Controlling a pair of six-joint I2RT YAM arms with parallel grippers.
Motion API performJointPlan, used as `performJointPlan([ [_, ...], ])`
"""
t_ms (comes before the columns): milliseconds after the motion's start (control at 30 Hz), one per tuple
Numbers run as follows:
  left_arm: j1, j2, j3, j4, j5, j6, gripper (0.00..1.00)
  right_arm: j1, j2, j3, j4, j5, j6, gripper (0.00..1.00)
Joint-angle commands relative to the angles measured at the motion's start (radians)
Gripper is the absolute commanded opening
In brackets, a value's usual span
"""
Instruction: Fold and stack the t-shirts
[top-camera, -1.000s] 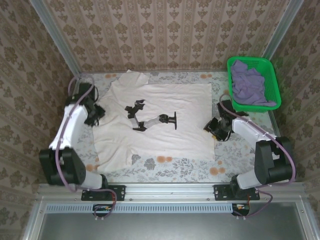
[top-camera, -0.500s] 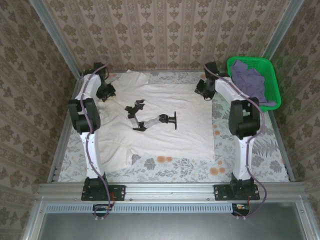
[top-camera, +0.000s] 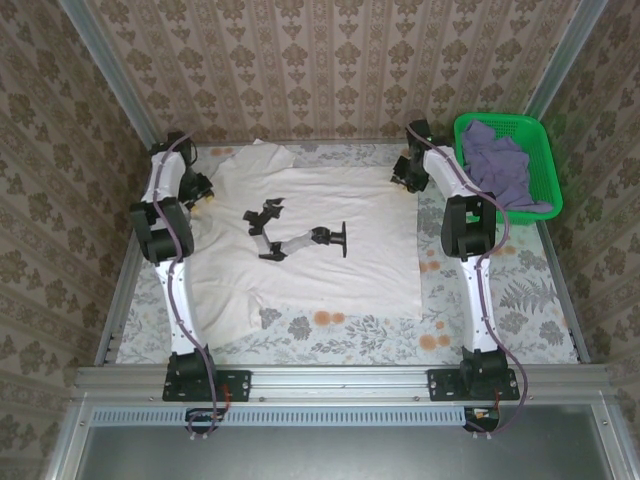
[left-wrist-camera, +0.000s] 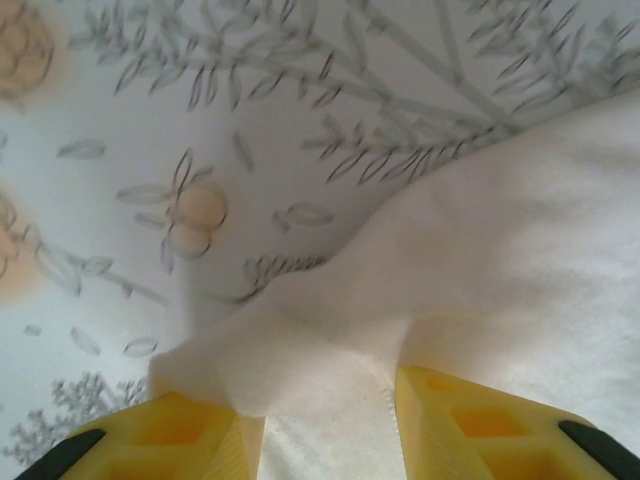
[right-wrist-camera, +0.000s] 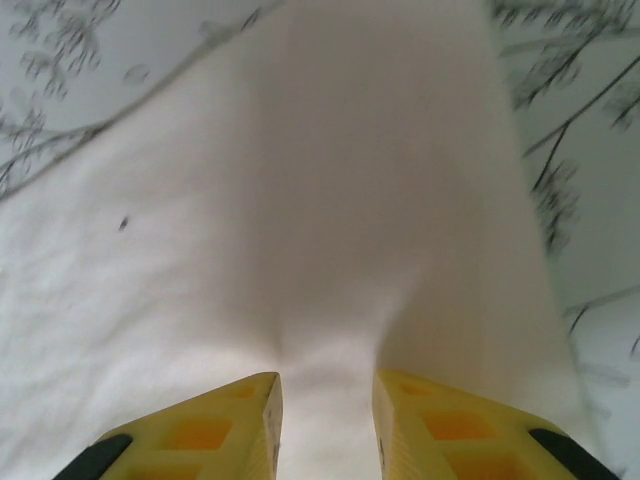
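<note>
Both arms are finishing a swing from the sides of the cream shirt (top-camera: 330, 200) to its far corners; the left gripper (left-wrist-camera: 325, 420) and right gripper (right-wrist-camera: 325, 410) are each open just over it, so a fold (likely far edge drawn nearward) is looking ready. It is lying mostly flat, print up, spreading between and behind them.

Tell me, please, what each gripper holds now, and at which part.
Neither holds anything; both have just let go of the cream-white t-shirt. The left gripper is open over its far left edge. The right gripper is open over its far right corner.
</note>
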Motion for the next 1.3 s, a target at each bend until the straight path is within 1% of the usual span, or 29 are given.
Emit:
performJointPlan([
  [0, 0.009, 0.067, 0.074, 0.015, 0.016, 0.011, 0.43, -0.018, 0.095, 0.162, -0.138, 0.021, -0.016, 0.35],
  [133, 0.011, 0.013, 0.086, 0.066, 0.068, 0.001, 0.55, -0.021, 0.187, 0.477, -0.281, -0.004, -0.045, 0.41],
  [167, 0.006, -0.016, 0.086, 0.071, 0.063, 0.002, 0.61, -0.019, 0.195, 0.551, -0.315, -0.009, -0.053, 0.44],
  [200, 0.002, -0.043, 0.084, 0.073, 0.056, 0.004, 0.65, -0.017, 0.198, 0.602, -0.34, -0.019, -0.058, 0.45],
  [300, -0.015, -0.165, 0.017, 0.082, 0.018, 0.016, 0.71, -0.011, 0.192, 0.762, -0.45, -0.025, -0.085, 0.52],
  [433, -0.043, -0.395, -0.244, 0.134, -0.064, -0.006, 0.75, 0.003, 0.089, 0.77, -0.59, 0.017, -0.178, 0.58],
  [500, -0.06, -0.507, -0.384, 0.152, -0.088, -0.016, 0.75, -0.002, 0.046, 0.771, -0.663, 0.048, -0.195, 0.6],
  [567, -0.081, -0.607, -0.53, 0.155, -0.096, -0.012, 0.74, -0.021, 0.008, 0.772, -0.717, 0.035, -0.209, 0.61],
  [600, -0.089, -0.648, -0.584, 0.147, -0.109, -0.015, 0.74, -0.024, -0.012, 0.77, -0.735, 0.05, -0.214, 0.61],
  [733, -0.111, -0.852, -0.855, 0.156, -0.088, -0.014, 0.71, -0.053, -0.092, 0.771, -0.801, 0.045, -0.223, 0.65],
  [800, -0.135, -0.952, -0.96, 0.162, -0.08, -0.017, 0.7, -0.07, -0.123, 0.771, -0.849, 0.044, -0.228, 0.66],
  [833, -0.153, -1.0, -1.01, 0.156, -0.08, -0.013, 0.69, -0.08, -0.145, 0.752, -0.868, 0.045, -0.23, 0.67],
  [933, -0.199, -1.122, -1.13, 0.124, -0.095, -0.038, 0.66, -0.128, -0.245, 0.607, -0.87, 0.053, -0.237, 0.68],
  [1033, -0.236, -1.208, -1.247, 0.082, -0.076, -0.096, 0.59, -0.195, -0.352, 0.452, -0.865, 0.029, -0.238, 0.68],
  [1133, -0.269, -1.284, -1.356, 0.037, -0.091, -0.156, 0.53, -0.237, -0.478, 0.273, -0.84, -0.003, -0.244, 0.67],
  [1200, -0.278, -1.338, -1.428, 0.018, -0.101, -0.196, 0.51, -0.234, -0.552, 0.178, -0.823, -0.019, -0.245, 0.67],
  [1267, -0.277, -1.379, -1.484, -0.013, -0.104, -0.237, 0.47, -0.205, -0.635, 0.063, -0.797, -0.033, -0.246, 0.66],
])
